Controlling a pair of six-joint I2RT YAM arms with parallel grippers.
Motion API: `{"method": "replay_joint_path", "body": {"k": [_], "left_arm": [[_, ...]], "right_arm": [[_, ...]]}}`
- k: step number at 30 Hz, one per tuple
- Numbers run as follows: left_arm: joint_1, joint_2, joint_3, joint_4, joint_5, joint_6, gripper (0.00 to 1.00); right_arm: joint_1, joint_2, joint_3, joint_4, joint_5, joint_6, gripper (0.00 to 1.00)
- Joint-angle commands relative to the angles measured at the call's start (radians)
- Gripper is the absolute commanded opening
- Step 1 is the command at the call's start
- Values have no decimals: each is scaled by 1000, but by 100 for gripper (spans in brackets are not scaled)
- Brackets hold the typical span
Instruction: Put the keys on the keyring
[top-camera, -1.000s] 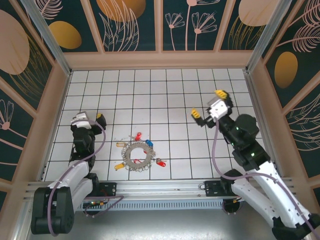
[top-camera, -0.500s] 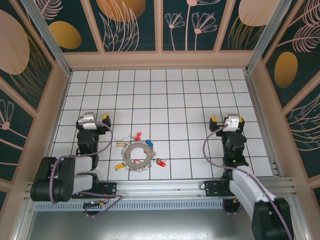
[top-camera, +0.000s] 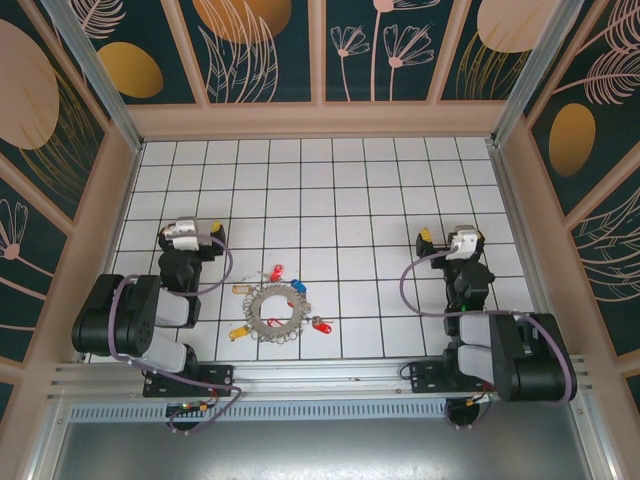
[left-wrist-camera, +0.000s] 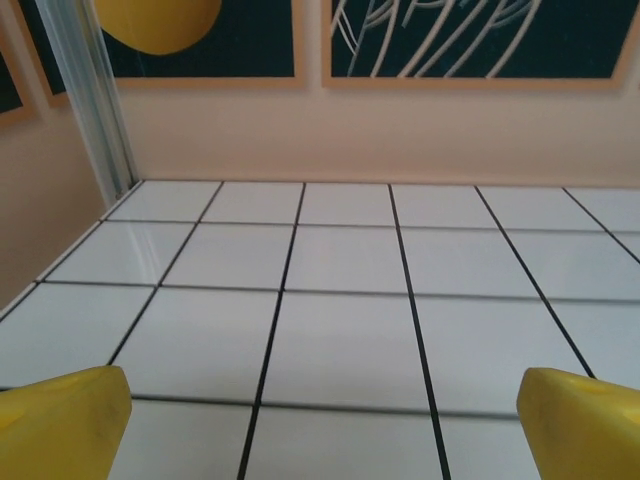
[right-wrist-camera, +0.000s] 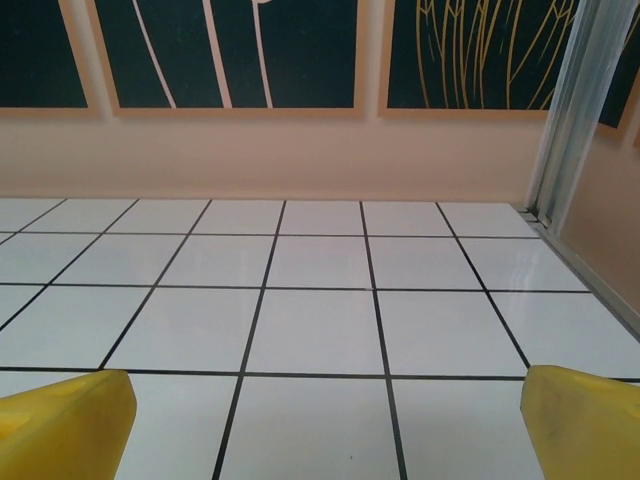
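- The keyring lies flat on the white tiled table, near the front edge and left of centre, between the two arms.
- The keys fan around its rim. Whether each is threaded on or only lies against it is too small to tell.
- The left gripper sits near the ring's left, spread wide and empty.
- The right gripper sits well apart on the right, also spread and empty. Both arms are folded low, probably a parked pose.

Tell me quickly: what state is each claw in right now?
Left claw: open, holding nothing.
Right claw: open, holding nothing.
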Motion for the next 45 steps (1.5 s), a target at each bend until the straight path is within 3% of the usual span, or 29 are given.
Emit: {"method": "replay_joint_path", "body": {"k": [1,6,8,11,16,18,45], "left_arm": [[22,8,46,-57,-49,-42,99],[23,10,49,-58,-49,-44,99],[23,10,49,-58,-48,-45,99],[26,11,50,-59,-46,-47,99],[26,10,49,-59,-46,-47,99],[26,10,50,-59,-45,-47,99],[25,4,41,-48,-46,-45,99]], "right_arm": [[-15,84,-20,194,-60,50,99],[0,321,46,337,11,58,99],[9,262,88,155,1,49,99],[-21,270,151,54,-37,73,99],[-45,278,172,26,-62,93,99],[-53,280,220,-64,10,134,99],[-31,283,235,-93,44,118,99]]}}
